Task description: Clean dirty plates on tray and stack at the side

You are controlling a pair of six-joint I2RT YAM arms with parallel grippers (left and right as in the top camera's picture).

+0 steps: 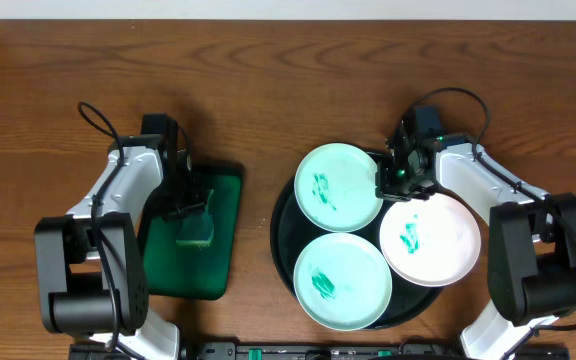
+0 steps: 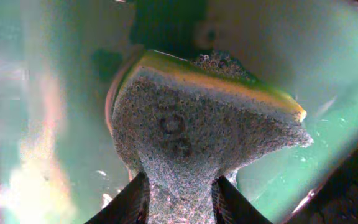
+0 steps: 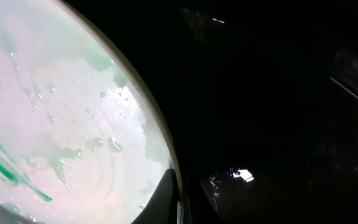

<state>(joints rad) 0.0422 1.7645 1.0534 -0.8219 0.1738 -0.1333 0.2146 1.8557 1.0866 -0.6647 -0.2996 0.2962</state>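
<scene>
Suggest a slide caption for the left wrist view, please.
Left jaws pinching a yellow-backed sponge, wet green tray behind.

Left gripper (image 1: 191, 210) angled down, jaws pinched close, right gripper (image 1: 393, 184) angled down, jaws closed

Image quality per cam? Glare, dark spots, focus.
Overhead: even light, sharp, only soft arm shadows on the table. Left wrist: sponge crisp up close, green tray behind it soft, with a bright glare patch low on the left. Right wrist: plate bright and slightly washed out, black tray nearly pure black apart from one small glint.
</scene>
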